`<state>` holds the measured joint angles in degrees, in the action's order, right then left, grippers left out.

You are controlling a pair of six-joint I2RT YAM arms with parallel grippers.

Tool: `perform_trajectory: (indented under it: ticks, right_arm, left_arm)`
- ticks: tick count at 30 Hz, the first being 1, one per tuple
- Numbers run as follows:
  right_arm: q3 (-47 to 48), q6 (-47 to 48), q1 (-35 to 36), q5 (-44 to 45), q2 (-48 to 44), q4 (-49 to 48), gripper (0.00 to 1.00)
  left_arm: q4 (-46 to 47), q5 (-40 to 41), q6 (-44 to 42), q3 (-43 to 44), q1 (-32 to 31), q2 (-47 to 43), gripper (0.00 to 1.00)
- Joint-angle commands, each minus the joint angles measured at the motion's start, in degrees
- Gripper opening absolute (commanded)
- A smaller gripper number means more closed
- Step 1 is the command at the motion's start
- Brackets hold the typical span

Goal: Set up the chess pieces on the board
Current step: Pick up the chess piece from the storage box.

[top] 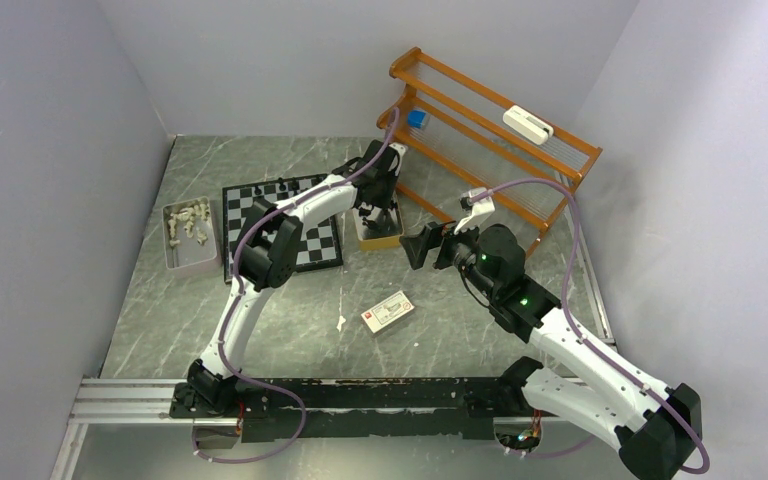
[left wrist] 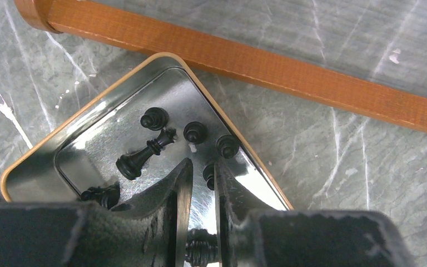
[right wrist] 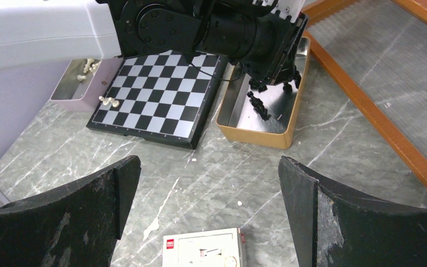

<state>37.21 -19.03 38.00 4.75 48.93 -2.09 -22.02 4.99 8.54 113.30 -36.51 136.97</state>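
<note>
**Left gripper down in the tin**

The left gripper (left wrist: 202, 164) is inside the tin (left wrist: 33, 151), jaws pinched to a slit, with a black pawn (left wrist: 209, 174) at 12 o'clock between the tips. Clamped or not, I cannot tell. The board (top: 250, 205) lies at its 9 o'clock. The right gripper (right wrist: 208, 167) gapes wide, farther off at 4 o'clock.

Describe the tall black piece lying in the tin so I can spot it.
Start at the chessboard; the tan-walled metal tin sits off its right side, toward the wooden rack. Inside, yours is the tall crowned black piece lying on its side; the small round-headed pieces beside it stand upright.
</note>
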Motion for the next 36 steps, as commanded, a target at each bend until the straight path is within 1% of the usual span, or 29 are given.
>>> perform_trajectory:
  ticks: [1,8,12,19,30,34,36]
  right_arm:
    - [-0.01,0.43,0.06,0.39,-0.98,-0.91,1.00]
    - [-0.31,0.34,0.13,0.48,-1.20,-1.16,1.00]
    - [-0.04,0.43,0.06,0.60,-1.20,-0.79,1.00]
    - [-0.22,0.40,0.06,0.49,-1.12,-0.86,1.00]
    - [-0.82,0.34,0.07,0.43,-1.07,-1.50,1.00]
    - [-0.81,0.36,0.06,0.27,-0.82,-1.86,1.00]
    - [-0.72,0.39,0.06,0.22,-0.68,-1.88,1.00]
  left_arm:
    - [1.76,0.30,-0.22,-0.57,0.32,0.10,0.26]
    - [2.20,0.37,-0.11,-1.62,0.39,-0.06,0.26]
    - [2.28,0.16,0.00,-1.93,0.39,-0.42,0.23]
    - [3.38,-0.84,0.64,-4.35,0.44,-1.86,0.24]
    - [2.98,-0.06,0.17,-4.37,0.40,-3.17,0.22]
    - [1.87,0.22,-0.02,-2.92,0.42,-3.27,0.28]
    - [1.45,0.56,-0.16,-2.61,0.39,-3.52,0.30]
